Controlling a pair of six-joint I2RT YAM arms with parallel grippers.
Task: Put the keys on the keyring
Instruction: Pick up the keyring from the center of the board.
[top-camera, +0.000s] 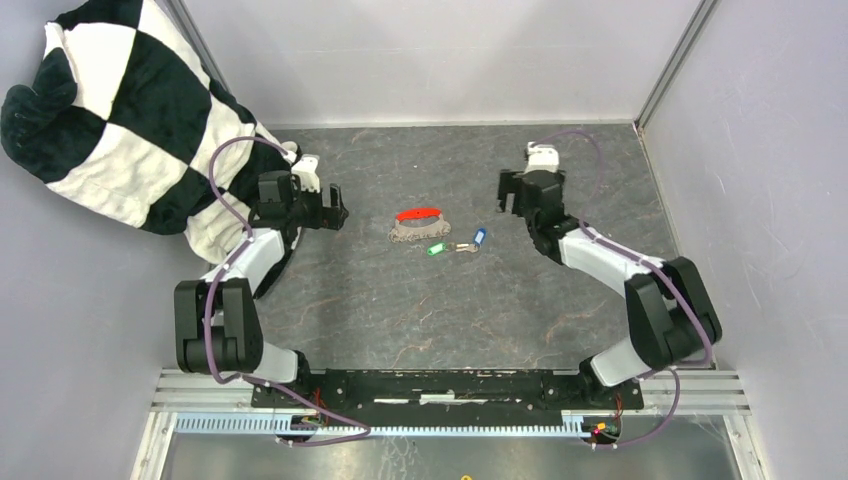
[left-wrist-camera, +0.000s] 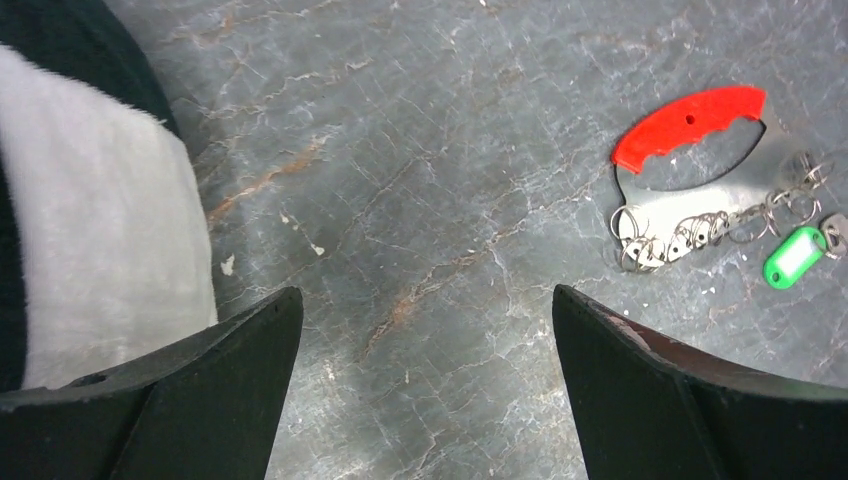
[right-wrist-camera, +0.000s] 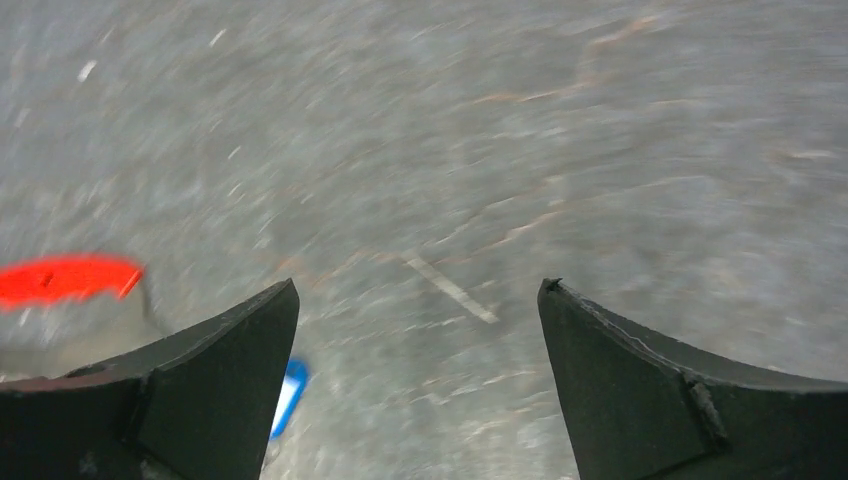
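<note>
Two keys (top-camera: 434, 249) beside keyring (top-camera: 417, 214) on veined grey tabletop (top-camera: 400, 320), pale walls (top-camera: 430, 60) around; left hand (top-camera: 338, 214), right hand (top-camera: 506, 195) spread, empty.

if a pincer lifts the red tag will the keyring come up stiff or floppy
Probably stiff: the keyring is a metal plate with small rings hung along its edge, so only the rings should dangle. The red tag looks rigid, likely the firmer hold. Pushed, it may slide as one piece.

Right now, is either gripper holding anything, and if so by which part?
Nothing is held. The left gripper and right gripper are both open and empty; the keys and keyring lie on the table between them.
</note>
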